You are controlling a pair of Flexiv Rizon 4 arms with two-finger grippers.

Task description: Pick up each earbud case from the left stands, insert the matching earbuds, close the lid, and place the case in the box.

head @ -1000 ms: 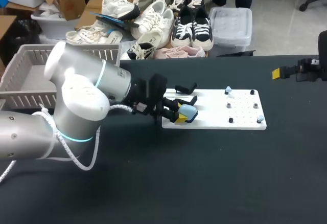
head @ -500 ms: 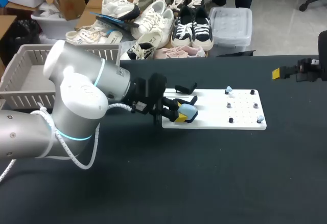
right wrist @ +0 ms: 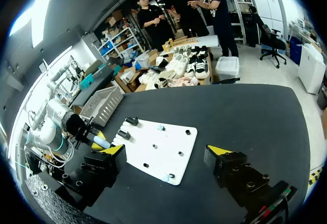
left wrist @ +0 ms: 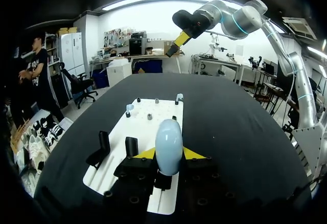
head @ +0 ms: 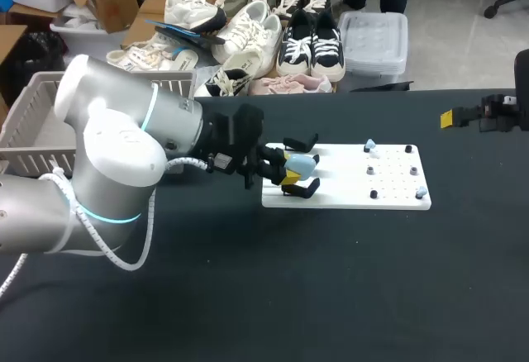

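Basket (head: 33, 143) at upper left shows no case inside. Mid-frame lies a white board (head: 388, 195). Left gripper (head: 291, 170) clamps the pale blue case (head: 300, 164) between the black stands (head: 302, 141). Right gripper (right wrist: 166, 151) gapes idle, far right. Earbuds (head: 369, 145) sit on the board; inserting, closing and boxing likely all remain.

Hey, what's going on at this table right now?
The left gripper is shut on a pale blue earbud case, holding it just above the black stands at the left end of the white board. Small earbuds sit farther right on it. The right gripper is open, off at the right of the table.
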